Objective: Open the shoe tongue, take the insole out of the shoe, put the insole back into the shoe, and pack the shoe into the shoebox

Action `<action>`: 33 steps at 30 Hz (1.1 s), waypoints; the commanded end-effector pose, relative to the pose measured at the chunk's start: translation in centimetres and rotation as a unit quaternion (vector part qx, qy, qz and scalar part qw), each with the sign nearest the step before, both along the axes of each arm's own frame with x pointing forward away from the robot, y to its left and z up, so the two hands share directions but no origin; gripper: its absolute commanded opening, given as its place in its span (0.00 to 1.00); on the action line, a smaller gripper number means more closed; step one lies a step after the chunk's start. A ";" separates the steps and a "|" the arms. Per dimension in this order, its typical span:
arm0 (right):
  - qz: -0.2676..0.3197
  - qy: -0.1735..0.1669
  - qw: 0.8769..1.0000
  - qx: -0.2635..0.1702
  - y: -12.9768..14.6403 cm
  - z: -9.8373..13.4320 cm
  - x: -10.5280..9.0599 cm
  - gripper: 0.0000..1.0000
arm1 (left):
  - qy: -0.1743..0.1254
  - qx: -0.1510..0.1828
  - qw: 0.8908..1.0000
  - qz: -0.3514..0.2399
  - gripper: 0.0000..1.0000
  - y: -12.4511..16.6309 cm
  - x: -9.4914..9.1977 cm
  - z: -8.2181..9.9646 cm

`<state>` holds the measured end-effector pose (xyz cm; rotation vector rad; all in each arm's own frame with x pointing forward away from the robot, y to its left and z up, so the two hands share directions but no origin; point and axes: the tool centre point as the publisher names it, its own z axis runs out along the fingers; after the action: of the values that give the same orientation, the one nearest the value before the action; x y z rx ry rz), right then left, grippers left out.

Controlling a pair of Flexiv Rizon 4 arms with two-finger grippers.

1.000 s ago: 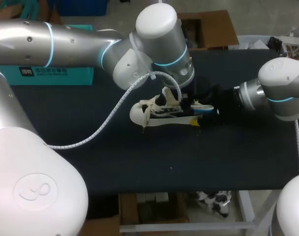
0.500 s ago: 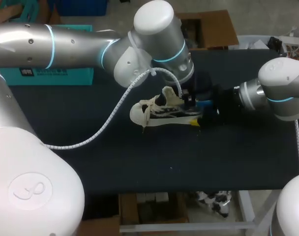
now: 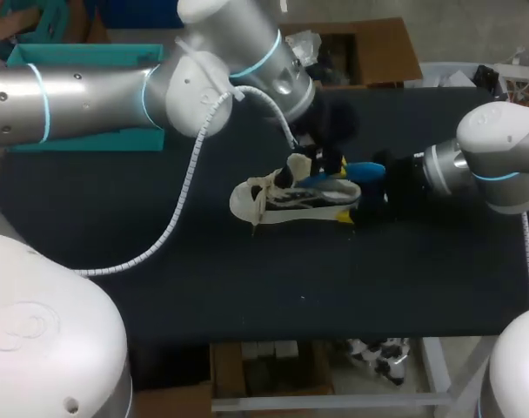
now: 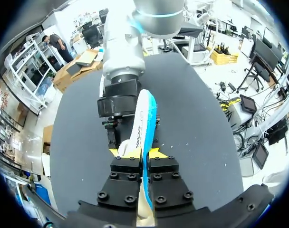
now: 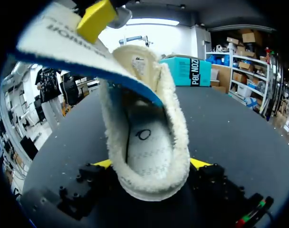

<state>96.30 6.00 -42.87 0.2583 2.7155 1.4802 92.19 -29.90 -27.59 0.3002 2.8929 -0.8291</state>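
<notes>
A cream and black shoe (image 3: 286,198) lies on its sole at the middle of the dark table, toe to the left. My left gripper (image 3: 321,163) hangs just above its opening, shut on a blue-edged white insole (image 3: 350,169) that sticks out past the heel. In the left wrist view the insole (image 4: 145,114) runs on edge between the yellow tips of that gripper (image 4: 143,153). My right gripper (image 3: 362,207) holds the shoe's heel. In the right wrist view the fleece-lined shoe (image 5: 147,137) sits between its fingers (image 5: 151,164), touched from both sides, with the insole (image 5: 63,38) lifted above.
A teal shoebox (image 3: 82,55) stands at the table's back left, partly behind my left arm, and shows beyond the shoe in the right wrist view (image 5: 185,71). A bare stretch of the table (image 3: 247,279) lies in front of the shoe.
My left gripper has shut on the insole and risen almost straight up, drawing the insole's heel end up out of the shoe. The right arm has stayed put.
</notes>
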 end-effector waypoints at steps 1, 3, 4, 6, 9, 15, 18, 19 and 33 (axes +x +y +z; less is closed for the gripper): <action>0.001 0.000 1.000 0.002 -0.1 -0.5 0.1 0.00 | 0.010 -0.032 0.999 -0.019 0.00 0.5 -0.4 1.3; 0.001 0.000 1.000 0.002 -0.1 -0.5 0.1 0.00 | 0.019 -0.043 0.998 -0.032 0.00 0.2 -0.6 1.8; 0.001 0.000 1.000 0.002 -0.1 -0.5 0.1 0.00 | 0.021 -0.049 0.998 -0.033 0.00 0.0 -0.6 2.2; 0.001 0.000 1.000 0.002 -0.1 -0.5 0.1 0.00 | 0.032 -0.063 0.996 -0.045 0.00 -0.3 -0.6 2.8; 0.001 0.000 1.000 0.002 -0.1 -0.5 0.1 0.00 | 0.045 -0.087 0.993 -0.061 0.00 -0.6 -0.7 3.7; 0.001 0.000 1.000 0.002 -0.1 -0.5 0.1 0.00 | 0.083 -0.142 0.981 -0.099 0.00 -0.9 -0.6 5.4; 0.001 0.000 1.000 0.002 -0.1 -0.5 0.1 0.00 | 0.106 -0.174 0.971 -0.125 0.00 -0.9 -0.4 6.2; 0.001 0.000 1.000 0.002 -0.1 -0.5 0.1 0.00 | 0.112 -0.183 0.968 -0.129 0.00 -1.0 -0.3 6.5; -0.009 0.002 1.000 -0.009 -1.6 0.2 -0.8 1.00 | 0.150 -0.258 0.928 -0.221 0.00 -3.6 -1.8 10.5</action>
<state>96.19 5.13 -42.94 0.2764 2.7272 1.4583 90.02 -32.99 -17.22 0.7934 2.7357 -1.7693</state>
